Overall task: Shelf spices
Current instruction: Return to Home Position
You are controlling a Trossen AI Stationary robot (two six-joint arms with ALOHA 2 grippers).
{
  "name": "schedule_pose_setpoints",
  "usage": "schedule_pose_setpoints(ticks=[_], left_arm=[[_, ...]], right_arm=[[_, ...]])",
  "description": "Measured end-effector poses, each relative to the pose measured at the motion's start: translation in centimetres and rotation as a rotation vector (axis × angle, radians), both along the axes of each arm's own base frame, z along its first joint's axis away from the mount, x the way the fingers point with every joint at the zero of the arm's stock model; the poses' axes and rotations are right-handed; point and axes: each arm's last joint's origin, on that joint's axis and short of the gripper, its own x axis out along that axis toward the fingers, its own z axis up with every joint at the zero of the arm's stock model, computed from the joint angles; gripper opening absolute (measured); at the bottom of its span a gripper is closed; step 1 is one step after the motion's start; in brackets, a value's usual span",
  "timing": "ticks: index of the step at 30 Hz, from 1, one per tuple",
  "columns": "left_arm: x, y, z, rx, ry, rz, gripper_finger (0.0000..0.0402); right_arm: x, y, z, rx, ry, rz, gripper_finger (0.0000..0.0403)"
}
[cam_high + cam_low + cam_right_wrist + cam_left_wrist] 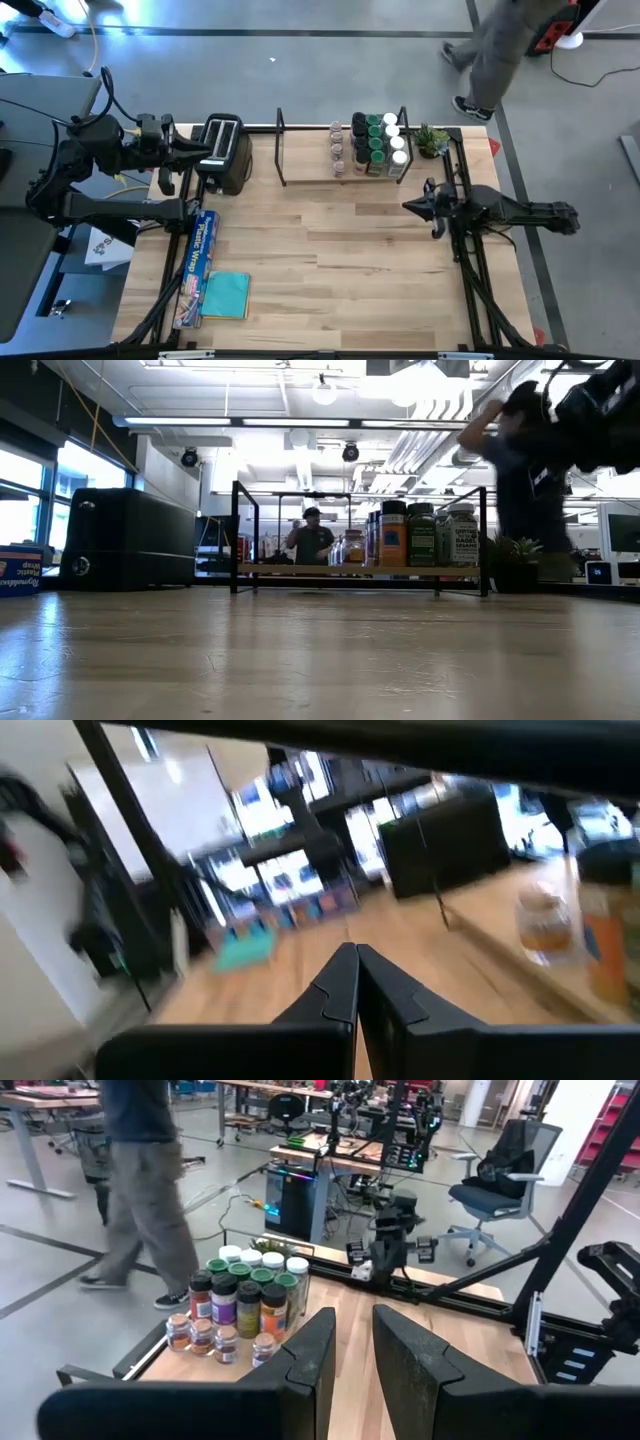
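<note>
The spices (372, 143) stand in a tight cluster of small jars on the right end of the shelf (310, 172), a low wooden board with black wire ends at the table's far side. The low view shows the jars (420, 535) upright on the board (300, 569). My left gripper (353, 1350) hovers high at the table's far left, by the toaster, fingers slightly apart with nothing between them, pointing toward the jars (240, 1295). My right gripper (407, 207) is shut and empty, nearer than the shelf's right end, pointing toward the table's left; its wrist view (355, 955) shows the fingertips together.
A black toaster (222, 152) stands left of the shelf. A small potted plant (432, 140) sits right of the jars. A plastic-wrap box (197, 265) and a teal pad (226, 295) lie near the left front. A person (500, 50) walks beyond the far edge.
</note>
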Motion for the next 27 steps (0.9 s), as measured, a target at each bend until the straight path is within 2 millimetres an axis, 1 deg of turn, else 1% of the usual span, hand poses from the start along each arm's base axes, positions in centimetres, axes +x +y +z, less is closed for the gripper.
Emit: schedule_pose_setpoints(ticks=[2, 7, 9, 11, 15, 18, 20, 23, 25, 27], left_arm=[[0.0, 0.0, 0.0, 0.001, 0.001, 0.000, 0.0065], [0.2, 0.1, -0.1, 0.064, 0.020, -0.010, 0.0065], [0.8, 0.2, -0.6, 0.098, 0.039, -0.017, 0.0065], [1.9, 0.4, -1.7, 0.126, 0.052, -0.022, 0.0065], [5.0, 1.0, -4.9, 0.156, 0.010, -0.031, 0.0065], [7.2, 1.4, -8.0, 0.171, -0.072, -0.043, 0.0065], [8.4, 1.7, -10.4, 0.150, -0.140, -0.039, 0.0065], [9.2, 1.8, -13.6, 0.125, -0.253, -0.053, 0.0065], [9.1, 1.7, -15.5, 0.124, -0.301, -0.055, 0.0065], [8.7, 1.6, -16.9, 0.117, -0.343, -0.042, 0.0065]], right_arm=[[0.1, 0.0, -0.4, -0.045, 0.046, 0.008, 0.0000], [0.2, 0.1, -0.5, -0.160, 0.067, 0.019, 0.0000], [0.2, 0.1, -0.5, -0.167, 0.068, 0.019, 0.0000], [0.2, 0.1, -0.5, -0.161, 0.068, 0.019, 0.0000], [0.2, 0.1, -0.5, -0.163, 0.069, 0.019, 0.0000], [0.2, 0.1, -0.5, -0.163, 0.069, 0.019, 0.0000], [0.2, 0.1, -0.5, -0.162, 0.069, 0.019, 0.0000], [0.2, 0.1, -0.5, -0.163, 0.069, 0.019, 0.0000], [0.2, 0.1, -0.5, -0.163, 0.069, 0.019, 0.0000], [0.2, 0.1, -0.5, -0.163, 0.070, 0.019, 0.0000]])
